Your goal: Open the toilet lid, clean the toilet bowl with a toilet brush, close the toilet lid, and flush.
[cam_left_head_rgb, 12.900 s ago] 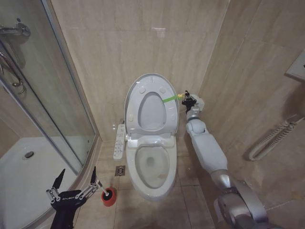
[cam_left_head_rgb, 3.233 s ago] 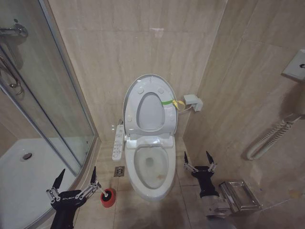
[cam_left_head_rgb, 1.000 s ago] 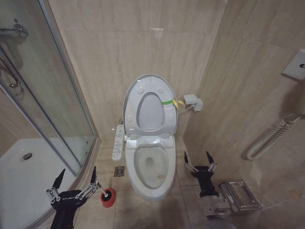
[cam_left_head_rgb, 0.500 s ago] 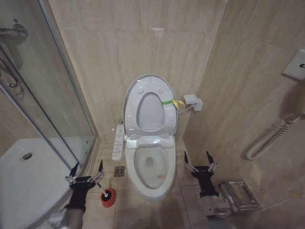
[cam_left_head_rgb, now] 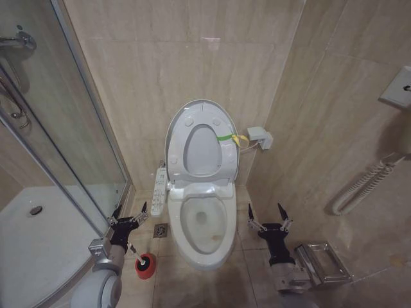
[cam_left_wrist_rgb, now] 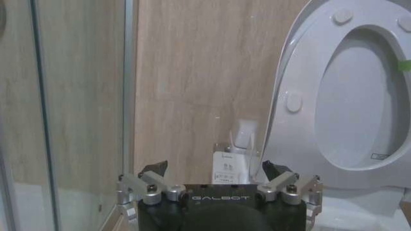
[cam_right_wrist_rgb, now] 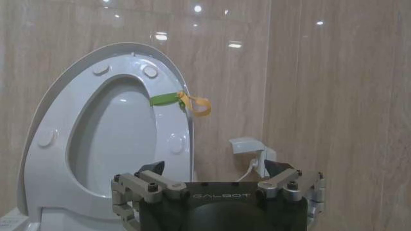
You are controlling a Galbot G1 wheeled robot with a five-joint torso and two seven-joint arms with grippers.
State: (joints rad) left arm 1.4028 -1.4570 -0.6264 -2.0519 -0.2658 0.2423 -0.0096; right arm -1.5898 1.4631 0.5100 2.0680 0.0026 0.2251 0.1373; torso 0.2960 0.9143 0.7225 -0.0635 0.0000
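Toilet brush (cam_left_head_rgb: 142, 261) first: it stands in its small red cup (cam_left_head_rgb: 146, 265) at the lower left of the head view, and my left gripper (cam_left_head_rgb: 128, 219) now hangs just above and behind it, fingers spread apart and holding nothing. That is the change worth telling: a moment ago this gripper sat higher and further back, at the bottom edge of the frame beside the shower tray (cam_left_head_rgb: 32, 237); it has since come down and reached forward toward the toilet, so the handle of the brush lies just below my fingertips, near but not yet touched. I judge the reach for the brush has begun and the grasp is not yet made. Further out, the toilet lid (cam_left_head_rgb: 201, 138) stands upright against the wall at frame centre with the seat raised against it, so the opening step looks done, and the toilet bowl (cam_left_head_rgb: 206, 226) lies open just to the right of my gripper. My right gripper (cam_left_head_rgb: 268, 217) waits at the lower right, beside the bowl, fingers also apart and empty.
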